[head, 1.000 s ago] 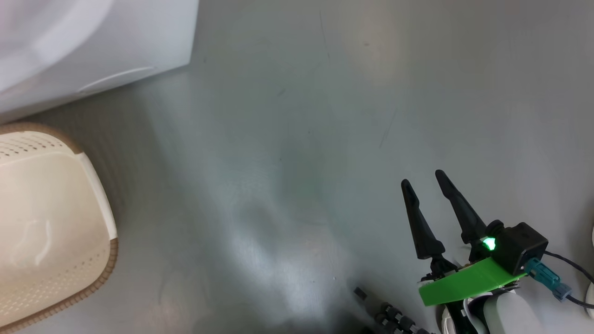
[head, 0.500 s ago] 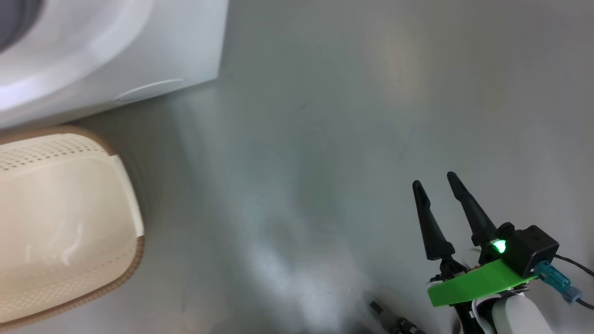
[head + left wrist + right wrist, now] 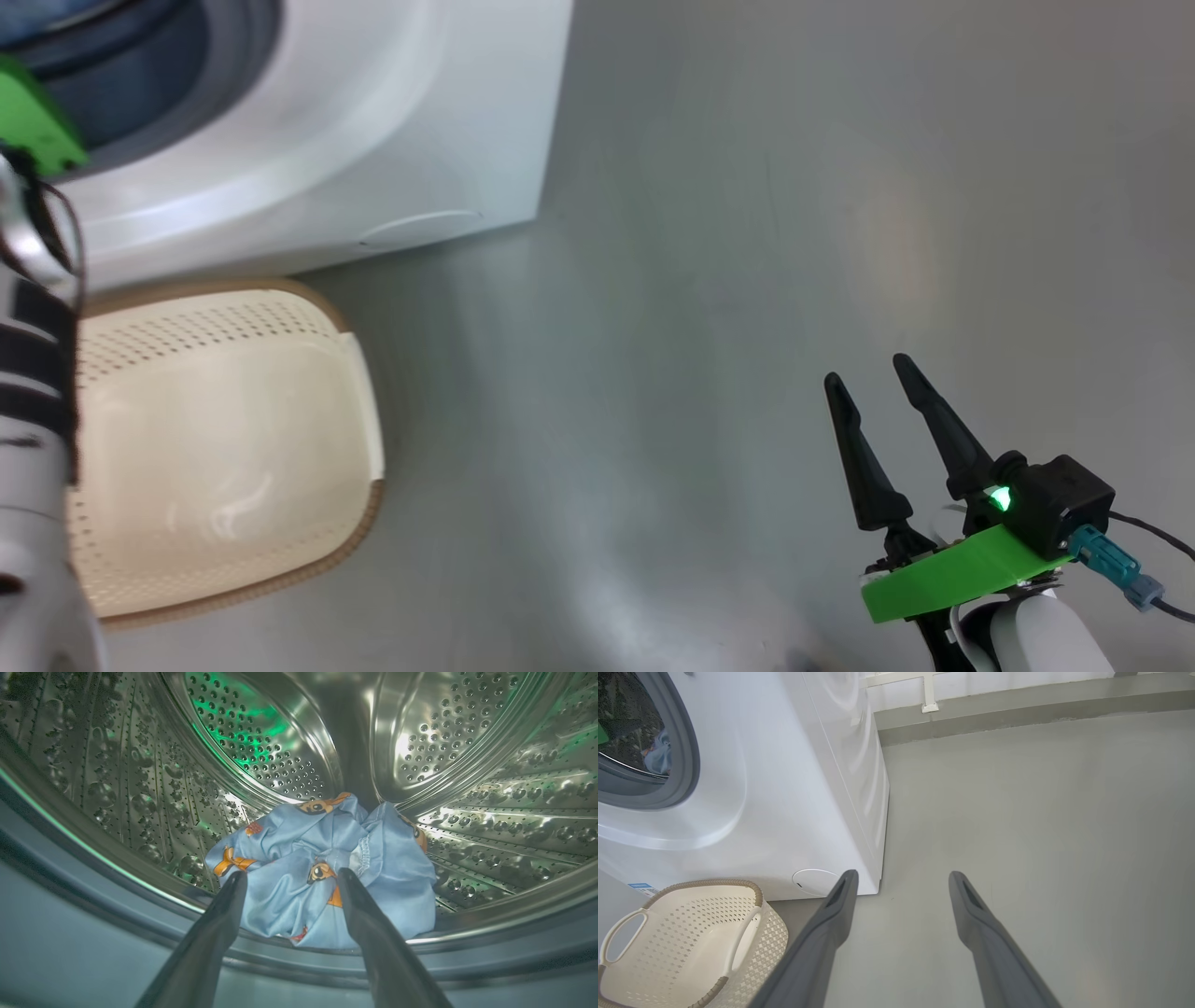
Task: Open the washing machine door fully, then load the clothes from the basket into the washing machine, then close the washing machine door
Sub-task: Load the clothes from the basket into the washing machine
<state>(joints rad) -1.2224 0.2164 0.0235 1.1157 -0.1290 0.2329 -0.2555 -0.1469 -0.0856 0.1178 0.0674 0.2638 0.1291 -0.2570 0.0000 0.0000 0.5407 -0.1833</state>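
The washing machine stands with its round opening uncovered; the washing machine door is out of view. Inside the steel drum lie the clothes, a crumpled light blue bundle with orange bears, at the front of the drum floor. My left gripper hangs open just short of the bundle, with nothing between its fingers. The cream basket sits on the floor before the machine with nothing in it. My right gripper is open over bare floor, well to the right of both.
My left forearm reaches up the left edge towards the opening. A grey gasket rings the opening. The grey floor stretches right of the machine to a low ledge along the back wall. The basket stands close to the machine's front.
The head camera has swung towards the machine, so machine and basket sit further right in view. My left forearm has come into the picture. The right gripper stays open.
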